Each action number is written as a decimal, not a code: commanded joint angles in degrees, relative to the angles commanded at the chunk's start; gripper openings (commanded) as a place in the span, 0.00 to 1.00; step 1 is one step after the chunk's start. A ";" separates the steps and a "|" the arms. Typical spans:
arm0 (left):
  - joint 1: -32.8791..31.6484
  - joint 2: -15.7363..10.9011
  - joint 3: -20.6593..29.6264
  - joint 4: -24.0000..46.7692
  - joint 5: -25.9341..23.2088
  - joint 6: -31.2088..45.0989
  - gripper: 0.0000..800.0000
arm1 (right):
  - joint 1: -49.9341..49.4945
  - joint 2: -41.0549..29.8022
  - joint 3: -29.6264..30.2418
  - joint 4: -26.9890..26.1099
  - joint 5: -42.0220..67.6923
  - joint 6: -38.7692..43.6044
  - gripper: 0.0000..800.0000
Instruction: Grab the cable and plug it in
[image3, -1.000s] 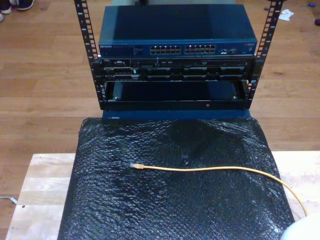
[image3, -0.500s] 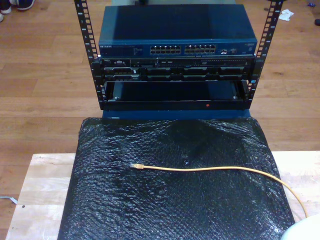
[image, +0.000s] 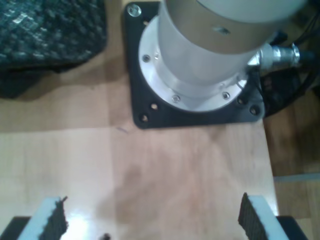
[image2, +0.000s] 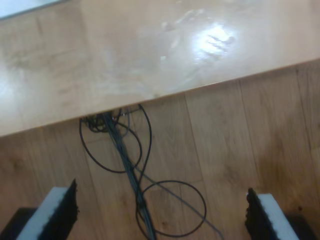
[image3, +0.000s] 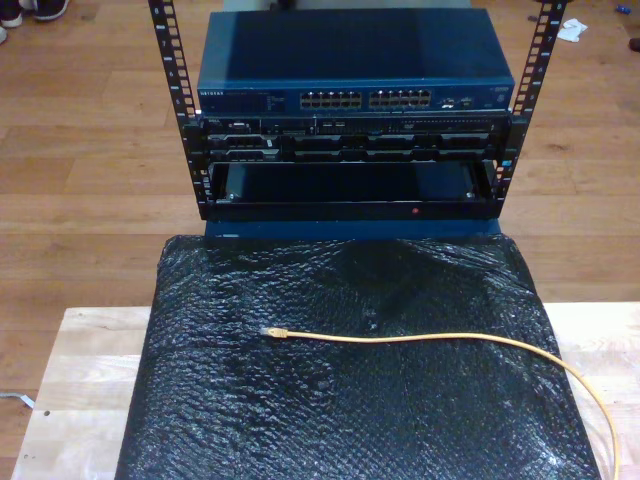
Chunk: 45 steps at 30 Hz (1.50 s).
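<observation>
On the exterior view's left, bare wooden table (image3: 85, 370) shows beside a black bubble-wrap mat (image3: 350, 400) that covers most of the tabletop. The cable (image3: 420, 339) lies loose on the mat, its clear plug (image3: 271, 331) resting left of centre in the exterior view. From there the yellow-orange line runs toward the exterior view's right, then bends down to the lower right corner of that frame. Beyond the mat, at the top of the exterior view, a rack (image3: 350, 110) stands on the wooden floor, holding a blue switch (image3: 355, 95) with two banks of ports across its front.

My first gripper (image: 150, 220) hangs over bare table beside an arm's round silver base (image: 200, 60) on its black mounting plate (image: 145, 112). Its jaws stand wide apart, with nothing between the dark ribbed pads (image: 56, 222). A corner of the mat (image: 50, 35) is visible past the base.

My second gripper (image2: 162, 212) hangs over the table's edge (image2: 165, 92) and the floor below, where thin black wires (image2: 135, 185) loop. Its jaws are likewise spread wide and hold nothing.

Neither wrist view has the cable in sight, so how far it lies from either gripper cannot be told.
</observation>
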 joint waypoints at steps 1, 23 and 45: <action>-1.14 -0.09 -0.18 -0.97 0.09 -1.32 1.00 | 0.88 0.97 -1.32 0.44 0.88 1.76 1.00; -21.98 0.97 -3.25 -14.42 3.25 -21.54 1.00 | 18.02 2.55 -8.70 14.77 11.08 18.02 1.00; -29.80 4.04 -5.45 -20.66 2.20 -27.60 1.00 | 30.68 2.29 -10.46 19.16 11.52 27.25 1.00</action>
